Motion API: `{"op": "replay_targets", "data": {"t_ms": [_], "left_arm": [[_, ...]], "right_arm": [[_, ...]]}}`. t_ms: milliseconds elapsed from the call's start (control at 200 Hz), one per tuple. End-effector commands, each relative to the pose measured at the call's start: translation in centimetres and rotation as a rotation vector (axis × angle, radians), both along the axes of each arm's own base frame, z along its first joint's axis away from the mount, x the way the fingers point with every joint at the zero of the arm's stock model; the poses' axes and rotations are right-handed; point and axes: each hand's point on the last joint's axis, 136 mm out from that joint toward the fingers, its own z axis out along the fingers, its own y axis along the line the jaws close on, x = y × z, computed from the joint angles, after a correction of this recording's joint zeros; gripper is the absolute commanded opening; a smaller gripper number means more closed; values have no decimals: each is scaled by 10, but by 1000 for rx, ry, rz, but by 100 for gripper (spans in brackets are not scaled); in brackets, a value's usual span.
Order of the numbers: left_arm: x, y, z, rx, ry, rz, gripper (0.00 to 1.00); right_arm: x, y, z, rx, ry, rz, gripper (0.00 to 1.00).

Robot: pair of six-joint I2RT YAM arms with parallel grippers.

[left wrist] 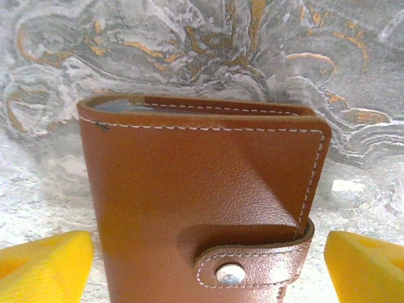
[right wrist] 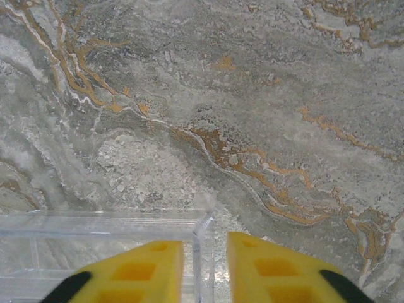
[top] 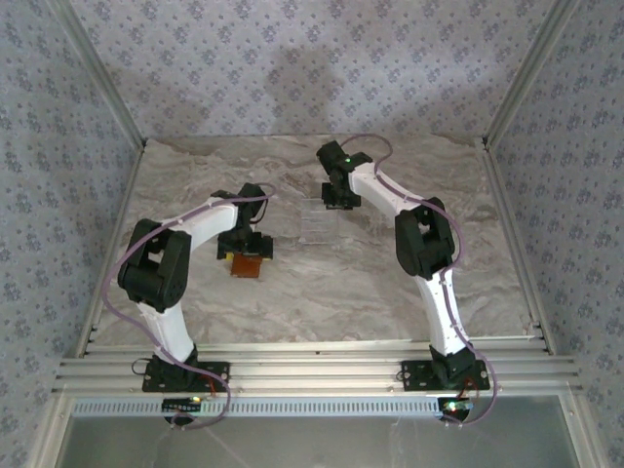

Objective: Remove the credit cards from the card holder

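Straddling card holder (left wrist: 202, 183) lengthwise, left end effector (left wrist: 205, 268) wide open; right end effector (right wrist: 205, 273) ajar around rack wall (right wrist: 202, 240).

card holder (top: 248, 264) on table (top: 375, 292), left of rack (top: 317, 226)

Veined marble table (top: 370, 288) — floral-papered walls (top: 292, 68)

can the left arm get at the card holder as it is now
Likely yes: the left gripper is open, its fingers either side of the closed card holder, nothing between them, though the snap tab is fastened.
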Motion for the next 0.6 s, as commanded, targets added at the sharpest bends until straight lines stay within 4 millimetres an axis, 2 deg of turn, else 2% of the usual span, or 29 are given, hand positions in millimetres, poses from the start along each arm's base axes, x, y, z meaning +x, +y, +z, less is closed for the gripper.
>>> {"op": "replay_targets", "data": {"t_ms": [0, 180, 445, 595], "left_arm": [[-13, -1, -13, -7, 66, -10, 88], [-20, -5, -15, -11, 83, -4, 77], [-40, -25, -14, 30, 99, -22, 74], [-60, -40, -12, 60, 100, -24, 74]], "right_arm": [[-8, -4, 24, -6, -15, -6, 34], [-20, -13, 47, -10, -46, -1, 42], [-47, -28, 80, 0, -100, 61, 46], [-68, -40, 87, 1, -122, 76, 47]]}}
